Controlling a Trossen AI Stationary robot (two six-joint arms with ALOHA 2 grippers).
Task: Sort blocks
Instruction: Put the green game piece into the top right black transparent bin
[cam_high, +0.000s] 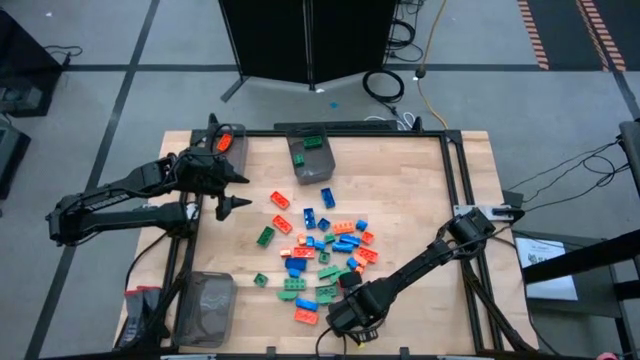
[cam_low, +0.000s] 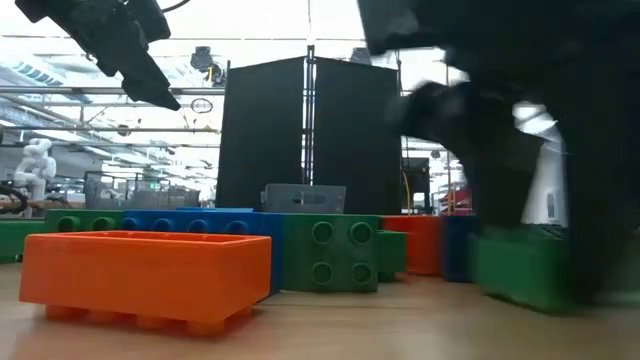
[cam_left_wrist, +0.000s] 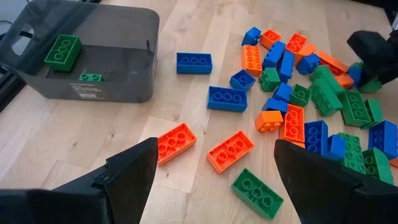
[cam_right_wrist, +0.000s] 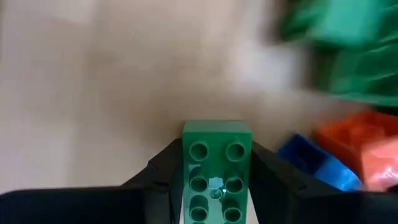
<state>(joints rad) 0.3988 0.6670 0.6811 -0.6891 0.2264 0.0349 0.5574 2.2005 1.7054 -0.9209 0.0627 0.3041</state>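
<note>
Several orange, green and blue blocks (cam_high: 325, 250) lie scattered in a pile on the middle of the wooden table (cam_high: 400, 170). My right gripper (cam_high: 350, 312) points down at the pile's near edge, shut on a green block (cam_right_wrist: 216, 168) that has two rows of studs. My left gripper (cam_high: 228, 190) hangs open above the table's far left part, with nothing between its fingers (cam_left_wrist: 134, 168). In the left wrist view the pile (cam_left_wrist: 292, 93) lies ahead of it. My right gripper pinches the green block's two long sides (cam_right_wrist: 186, 168) between its two fingers (cam_right_wrist: 165, 171), coming from above and pointing down. The fingers lie across the block, whose studded top faces up. I cannot tell whether the block is on the table.
A dark bin (cam_high: 310, 155) at the far edge holds two green blocks (cam_left_wrist: 62, 50). Another bin (cam_high: 205, 305) stands at the near left corner, and one with orange inside (cam_high: 225, 140) at the far left. A black frame (cam_high: 455, 190) borders the table's right side.
</note>
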